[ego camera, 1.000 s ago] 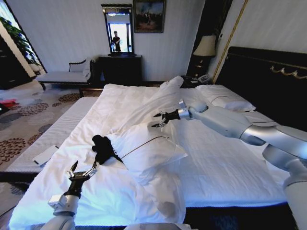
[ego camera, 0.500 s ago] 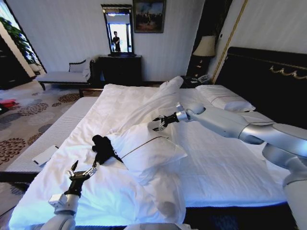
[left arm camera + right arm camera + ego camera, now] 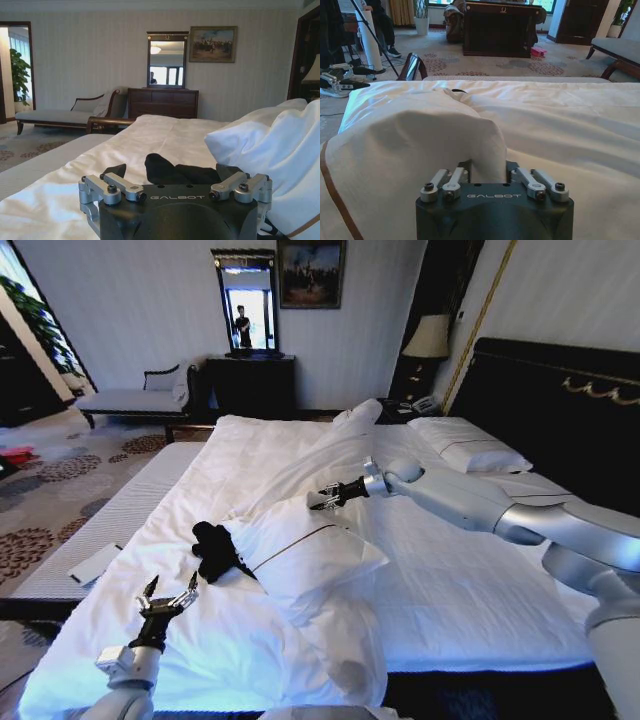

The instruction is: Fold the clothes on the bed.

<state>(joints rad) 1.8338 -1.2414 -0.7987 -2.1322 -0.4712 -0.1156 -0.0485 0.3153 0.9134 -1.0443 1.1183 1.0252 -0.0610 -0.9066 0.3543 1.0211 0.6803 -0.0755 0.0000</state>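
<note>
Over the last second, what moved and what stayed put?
The right gripper slid toward the robot's left, reaching the far corner of the pillow. The left gripper drew back slightly, open. The black T-shirt stayed crumpled beside the pillow on the bed.

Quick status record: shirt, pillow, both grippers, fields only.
shirt: black T-shirt crumpled on the white duvet, unfolded, partly tucked beside the pillow
left gripper: open, low over the duvet, short of the shirt, holding nothing
right gripper: reaching over the pillow's far edge; fingers closing on its corner
</note>
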